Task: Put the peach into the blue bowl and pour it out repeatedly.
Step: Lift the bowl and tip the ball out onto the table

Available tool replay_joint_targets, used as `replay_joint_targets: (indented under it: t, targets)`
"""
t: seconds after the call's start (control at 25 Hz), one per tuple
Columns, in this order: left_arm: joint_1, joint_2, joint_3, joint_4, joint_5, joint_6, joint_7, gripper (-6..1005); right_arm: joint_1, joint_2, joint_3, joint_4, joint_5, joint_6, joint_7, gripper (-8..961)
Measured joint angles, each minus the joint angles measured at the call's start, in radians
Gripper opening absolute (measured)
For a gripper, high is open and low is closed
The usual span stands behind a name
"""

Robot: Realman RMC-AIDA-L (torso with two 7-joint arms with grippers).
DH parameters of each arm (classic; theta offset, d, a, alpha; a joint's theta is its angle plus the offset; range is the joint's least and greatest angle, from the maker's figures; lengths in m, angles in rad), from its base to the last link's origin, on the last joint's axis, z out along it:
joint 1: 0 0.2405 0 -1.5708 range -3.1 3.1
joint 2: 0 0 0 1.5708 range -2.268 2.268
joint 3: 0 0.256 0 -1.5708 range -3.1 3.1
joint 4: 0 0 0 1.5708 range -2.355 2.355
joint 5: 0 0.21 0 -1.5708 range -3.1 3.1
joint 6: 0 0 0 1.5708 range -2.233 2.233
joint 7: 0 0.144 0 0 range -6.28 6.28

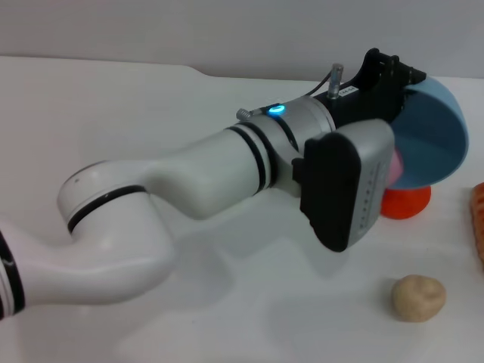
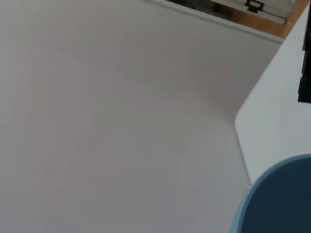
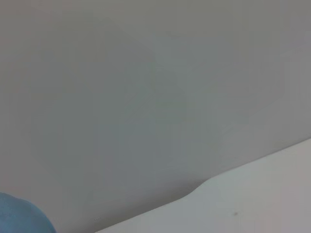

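Note:
My left arm reaches across the table to the far right in the head view. Its black gripper (image 1: pixel 399 79) clamps the rim of the blue bowl (image 1: pixel 431 140), which is lifted off the table and tipped on its side with its opening facing the arm. A sliver of the pink peach (image 1: pixel 395 168) shows at the bowl's lower lip, mostly hidden behind the wrist camera housing. Part of the blue bowl (image 2: pixel 279 199) also shows in the left wrist view, and an edge of the blue bowl (image 3: pixel 19 216) in the right wrist view. The right gripper is not visible.
An orange-red fruit (image 1: pixel 407 201) sits on the table just under the tipped bowl. A beige lumpy potato (image 1: pixel 417 297) lies nearer the front right. An orange object (image 1: pixel 478 219) pokes in at the right edge. The white table (image 1: pixel 151 121) spreads to the left.

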Motion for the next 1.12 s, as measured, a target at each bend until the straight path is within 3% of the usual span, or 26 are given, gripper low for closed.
replay_joint_targets:
  t: [0.92,1.12]
  targets:
    - [0.037,0.000,0.101,-0.139,-0.103,-0.417,0.063,0,0.014,0.000,0.001,0.013,0.000,0.006,-0.001,443]
    - [0.039,0.000,0.113,-0.161,-0.129,-0.456,0.063,0,0.024,0.000,0.001,0.014,0.000,0.004,-0.001,440]
